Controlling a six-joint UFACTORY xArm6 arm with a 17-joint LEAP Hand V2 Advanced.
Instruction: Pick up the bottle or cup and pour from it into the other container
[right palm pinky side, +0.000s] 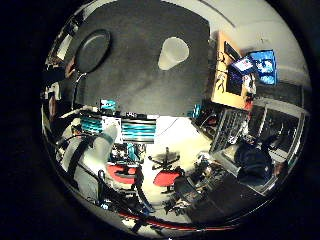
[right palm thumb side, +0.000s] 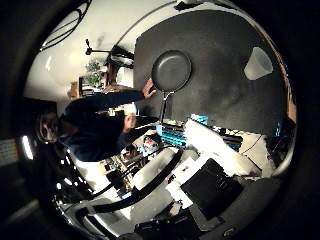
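White cup (right palm pinky side: 173, 53) and black pan (right palm thumb side: 171, 70) sit apart on dark table (right palm thumb side: 225, 90); hand's state unclear

— Any lettering, numbers or labels you can read here?

— None. The translucent white plastic cup (right palm pinky side: 173, 53) and the round black frying pan (right palm thumb side: 171, 70) on the dark table (right palm thumb side: 220, 95) carry no legible print.
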